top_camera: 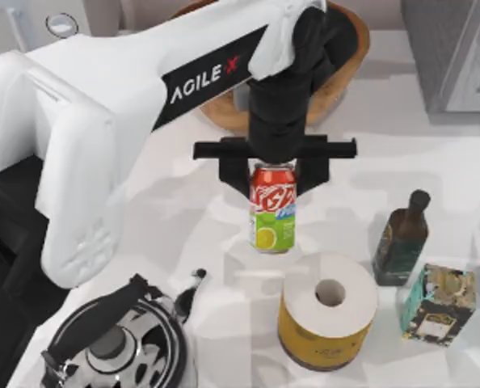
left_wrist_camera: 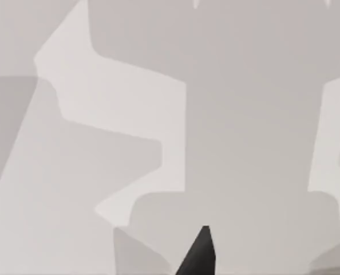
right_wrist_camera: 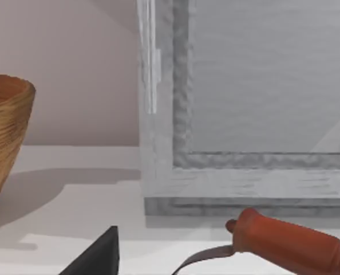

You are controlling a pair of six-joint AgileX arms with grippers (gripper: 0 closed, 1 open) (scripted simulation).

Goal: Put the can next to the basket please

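Wicker basket [top_camera: 341, 81] half behind left arm [top_camera: 143, 89]

The left arm [top_camera: 127, 89] carries "AGILE X" in white capitals on a black stripe along its white casing, the X drawn in red. The can [top_camera: 271, 208] bears white script across its red upper half, but the letters cannot be made out, and a small blue patch beside the script is likewise unreadable. The yellow roll [top_camera: 327, 311] shows a small dark mark on its side, the box [top_camera: 437, 305] a pale label panel on its front and the bottle [top_camera: 401, 239] a dark label, none of them legible.
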